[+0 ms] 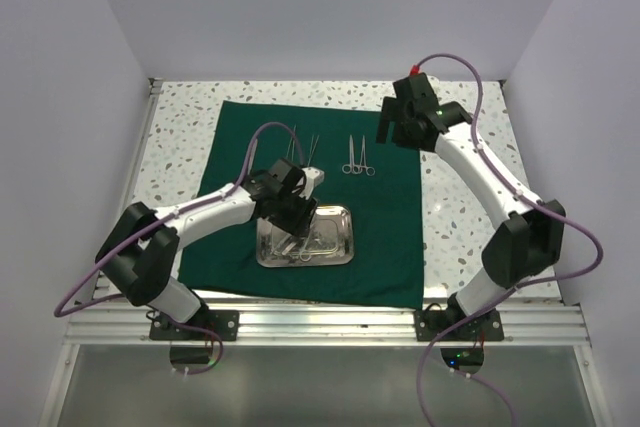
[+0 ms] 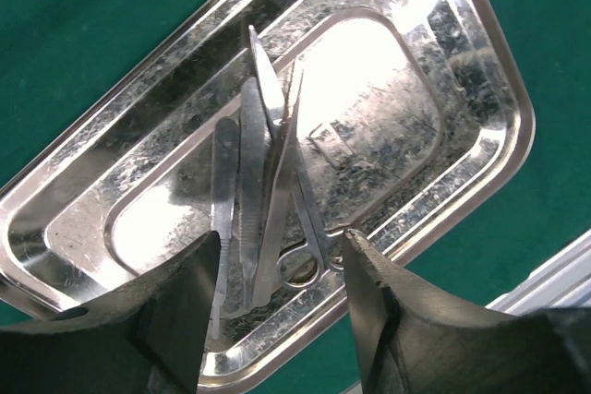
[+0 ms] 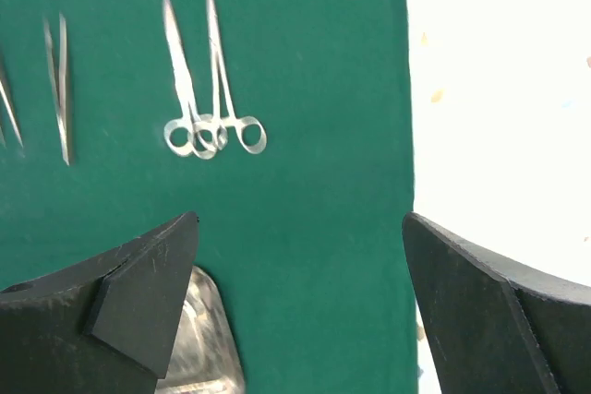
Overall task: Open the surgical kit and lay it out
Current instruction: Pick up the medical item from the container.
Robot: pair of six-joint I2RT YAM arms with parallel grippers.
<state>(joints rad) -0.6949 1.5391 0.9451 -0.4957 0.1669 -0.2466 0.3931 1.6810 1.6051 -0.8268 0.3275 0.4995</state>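
The dark green cloth (image 1: 390, 237) lies spread flat on the table. On its near middle sits the shiny steel tray (image 1: 341, 243). Tweezers, forceps and scissors lie bunched in the tray (image 2: 491, 89), the instruments (image 2: 262, 163) side by side. My left gripper (image 2: 282, 260) hangs just above their handle ends, open, its fingers (image 2: 180, 306) either side of the scissors' rings (image 2: 300, 267) and gripping nothing. Two ring-handled forceps (image 3: 211, 126) lie laid out on the cloth (image 3: 305, 62), with tweezers (image 3: 61, 80) to their left. My right gripper (image 3: 300, 223) is open and empty, high over the cloth's right edge.
More thin instruments (image 1: 302, 147) lie on the cloth behind the left gripper (image 1: 298, 209). Speckled white tabletop (image 1: 470, 197) borders the cloth. White walls close in the left, right and back. A metal rail (image 1: 330, 322) runs along the near edge by the arm bases.
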